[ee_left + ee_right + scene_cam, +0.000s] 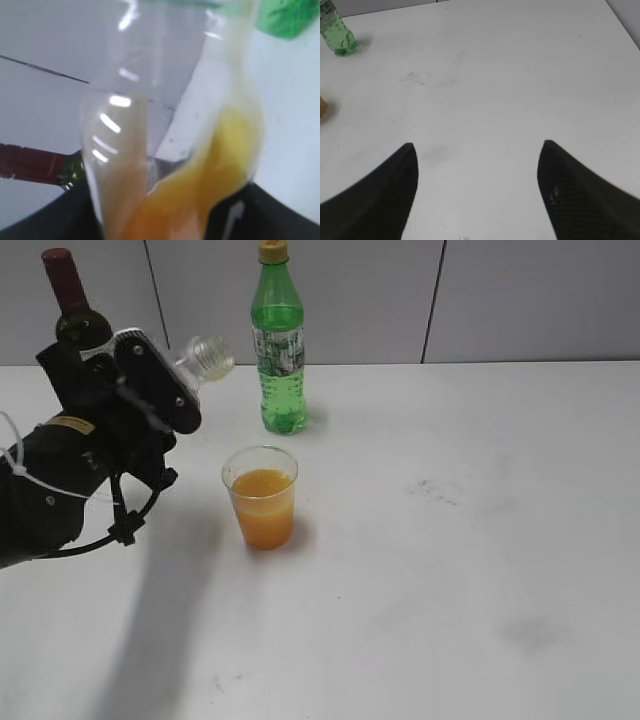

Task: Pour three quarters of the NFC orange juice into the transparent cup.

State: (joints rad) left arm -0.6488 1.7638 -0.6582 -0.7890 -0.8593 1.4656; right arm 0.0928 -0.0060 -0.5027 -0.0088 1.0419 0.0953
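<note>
above white table (480, 570), left gripper (165, 390) seemingly tilts bottle (205, 360).

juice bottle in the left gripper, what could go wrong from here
1. The NFC orange juice is tilted in the left gripper with its open neck off to the side of the transparent cup, not above it; the juice left inside could drip onto the table.
2. The cup already holds plenty of juice and looks light, so a bump from the arm could tip it.
3. The green bottle and wine bottle stand close by.
</note>
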